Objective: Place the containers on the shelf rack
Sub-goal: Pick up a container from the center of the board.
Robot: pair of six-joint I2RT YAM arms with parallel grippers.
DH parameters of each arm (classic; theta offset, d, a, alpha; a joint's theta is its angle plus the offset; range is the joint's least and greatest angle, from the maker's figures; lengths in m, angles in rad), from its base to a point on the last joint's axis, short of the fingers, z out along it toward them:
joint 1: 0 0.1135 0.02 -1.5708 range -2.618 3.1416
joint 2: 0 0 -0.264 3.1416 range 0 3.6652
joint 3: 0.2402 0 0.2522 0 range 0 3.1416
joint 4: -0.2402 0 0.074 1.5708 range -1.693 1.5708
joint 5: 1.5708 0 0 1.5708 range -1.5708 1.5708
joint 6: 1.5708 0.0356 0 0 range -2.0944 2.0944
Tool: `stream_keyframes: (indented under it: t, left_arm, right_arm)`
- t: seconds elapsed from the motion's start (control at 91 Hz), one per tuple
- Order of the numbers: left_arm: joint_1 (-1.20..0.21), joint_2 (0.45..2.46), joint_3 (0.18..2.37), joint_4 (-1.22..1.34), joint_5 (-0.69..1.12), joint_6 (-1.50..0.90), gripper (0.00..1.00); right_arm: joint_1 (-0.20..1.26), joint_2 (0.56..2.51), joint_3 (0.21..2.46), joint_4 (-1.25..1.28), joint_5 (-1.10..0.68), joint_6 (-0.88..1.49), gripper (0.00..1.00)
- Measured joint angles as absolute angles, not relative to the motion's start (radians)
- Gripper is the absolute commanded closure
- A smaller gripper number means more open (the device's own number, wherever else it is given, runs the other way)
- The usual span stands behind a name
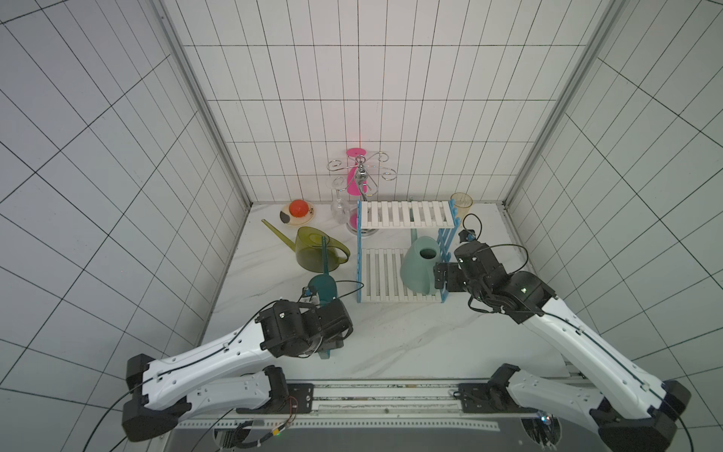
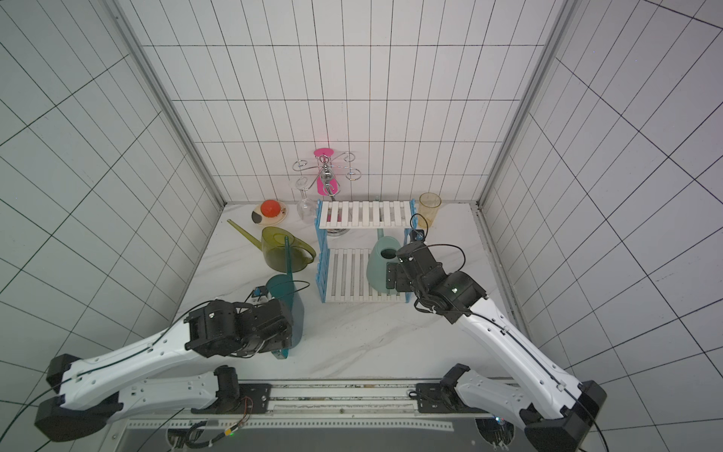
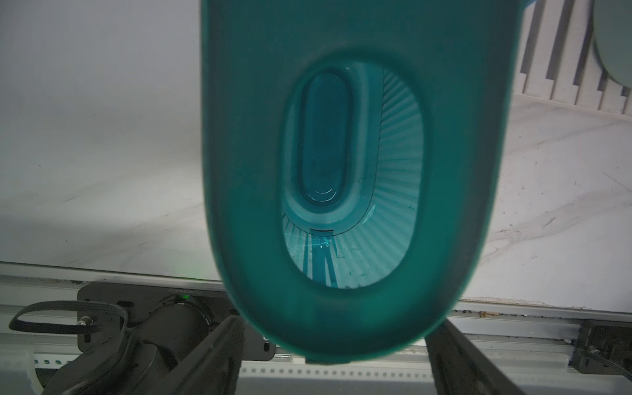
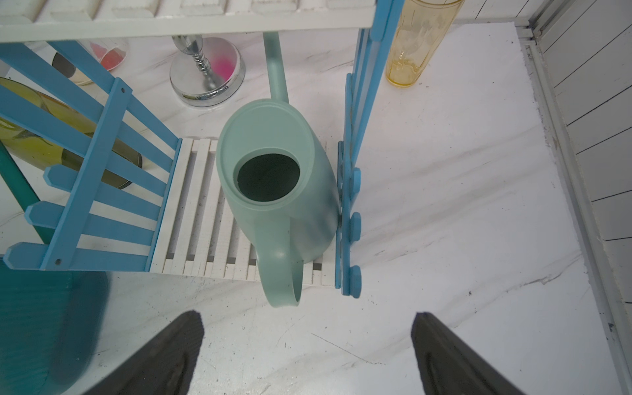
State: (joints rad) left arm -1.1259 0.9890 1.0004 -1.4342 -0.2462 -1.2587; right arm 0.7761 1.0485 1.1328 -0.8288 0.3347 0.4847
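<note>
Teal plastic filled the left wrist view: the left gripper's (image 3: 338,323) jaws were open at the dark teal can's handle end, tips blurred; in both top views the wrist hid those jaws. The pale mint can (image 4: 307,212) stood on the shelf rack's (image 4: 89,171) lower shelf, spout tip hidden beneath the upper one. The right gripper (image 4: 307,314) hovered near its handle, jaws spread, empty. The olive-yellow can (image 1: 309,254) stood on the tabletop (image 1: 391,332) beside the rack.

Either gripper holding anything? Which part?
Left gripper is open at the dark teal watering can's handle end and holds nothing. Right gripper is open and holds nothing.
</note>
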Motion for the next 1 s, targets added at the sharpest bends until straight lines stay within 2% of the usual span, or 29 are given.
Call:
stream_keyframes:
  t: [0.374,0.528,1.001]
  left_arm:
    - [-1.126,1.028,0.889,-1.319,-0.302,-1.283,0.22]
    - [-1.126,1.054,0.873,-1.273,-0.321,-1.278,0.29]
    - [-1.126,1.012,0.822,-1.245,-0.363,-1.289,0.82]
  right_arm:
    - [0.771,1.048,1.121,-0.827,0.326,0.485,0.01]
    - [0.768,1.041,1.116,-0.826,0.325,0.485,0.01]
    - [0.765,1.035,1.111,-0.826,0.326,0.486,0.01]
